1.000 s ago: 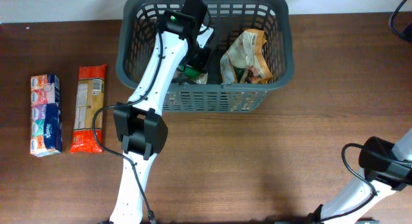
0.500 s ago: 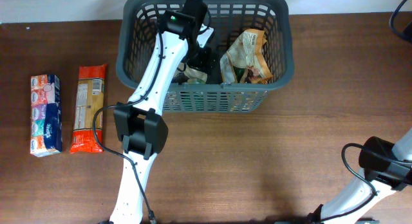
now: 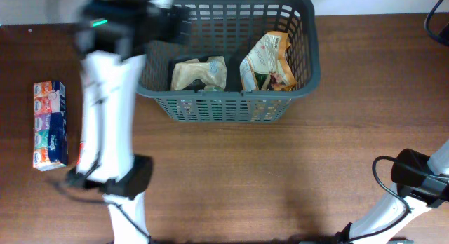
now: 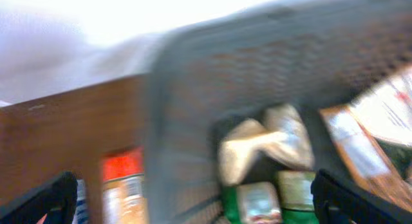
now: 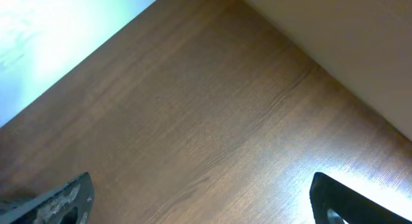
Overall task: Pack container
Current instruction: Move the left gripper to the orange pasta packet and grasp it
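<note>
Right arm (image 3: 414, 184): nearest the robot, at about 4 o'clock on the table (image 3: 280, 174), well apart from everything else
Right pincer (image 5: 199, 198): fingers spread wide with only bare wood beneath them, holding nothing
Tissue pack (image 3: 50, 125): lies flat at 9 o'clock near the left edge, long side running near to far, not yet packed
Red-orange packet (image 4: 122, 179): lies on the wood just beside the tissue pack, seen in the left wrist view; the arm covers nearly all of it from overhead
Left arm (image 3: 105, 97): blurred overhead, reaching from the near edge up to 11 o'clock
Left pincer (image 4: 193, 188): fingers far apart and nothing between them, poised near the left end of the basket well above rim height
Container (image 3: 305, 76): upright at 12 o'clock against the far edge of the table
Contents: a pale crumpled bag (image 3: 200, 73) left of centre and a printed snack bag (image 3: 269, 62) to its right, apart from each other
Step in hand: likely the gap between picks, since two goods are in, two remain out and the left pincer is empty
Next move: probably carry the left pincer to 9 o'clock, lower it across a pack's narrow width, close, lift clear of the rim and release over bare floor inside
</note>
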You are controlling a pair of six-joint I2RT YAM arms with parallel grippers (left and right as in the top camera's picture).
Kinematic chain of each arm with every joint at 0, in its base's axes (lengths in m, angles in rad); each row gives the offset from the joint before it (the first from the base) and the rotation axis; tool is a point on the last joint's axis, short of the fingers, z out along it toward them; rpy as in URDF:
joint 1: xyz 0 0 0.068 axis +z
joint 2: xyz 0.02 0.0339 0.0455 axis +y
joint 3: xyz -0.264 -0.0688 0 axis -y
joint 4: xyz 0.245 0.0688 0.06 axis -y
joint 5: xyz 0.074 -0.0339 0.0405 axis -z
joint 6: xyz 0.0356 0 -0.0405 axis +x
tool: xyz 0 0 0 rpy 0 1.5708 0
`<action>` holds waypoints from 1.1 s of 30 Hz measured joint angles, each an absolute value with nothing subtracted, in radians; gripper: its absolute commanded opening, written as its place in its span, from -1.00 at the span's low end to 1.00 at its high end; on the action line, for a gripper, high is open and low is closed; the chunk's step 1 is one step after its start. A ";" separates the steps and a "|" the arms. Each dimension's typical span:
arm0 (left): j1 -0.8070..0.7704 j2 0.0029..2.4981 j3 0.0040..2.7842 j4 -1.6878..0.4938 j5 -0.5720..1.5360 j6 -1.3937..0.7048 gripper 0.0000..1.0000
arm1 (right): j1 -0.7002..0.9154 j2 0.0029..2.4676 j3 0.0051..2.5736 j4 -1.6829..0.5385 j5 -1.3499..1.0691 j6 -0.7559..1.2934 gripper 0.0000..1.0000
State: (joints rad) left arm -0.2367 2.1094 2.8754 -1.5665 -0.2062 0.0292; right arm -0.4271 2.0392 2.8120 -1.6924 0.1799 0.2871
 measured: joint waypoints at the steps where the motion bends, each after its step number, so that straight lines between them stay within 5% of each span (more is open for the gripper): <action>1: -0.209 2.084 2.879 -1.605 -0.212 0.019 0.99 | -0.427 2.039 2.812 -1.692 0.180 0.287 0.97; 12: 0.185 1.992 2.844 -1.684 -0.041 -0.015 0.99 | -0.427 2.039 2.812 -1.692 0.180 0.287 0.97; 17: 0.298 1.965 2.601 -1.682 -0.014 -0.015 0.99 | -0.427 2.039 2.812 -1.692 0.180 0.288 0.97; 22: 0.350 1.968 2.288 -1.647 -0.003 -0.015 0.99 | -0.427 2.039 2.812 -1.692 0.180 0.288 0.98; 33: 0.360 1.973 1.698 -1.206 0.008 0.103 0.99 | -0.427 2.039 2.812 -1.692 0.180 0.288 0.97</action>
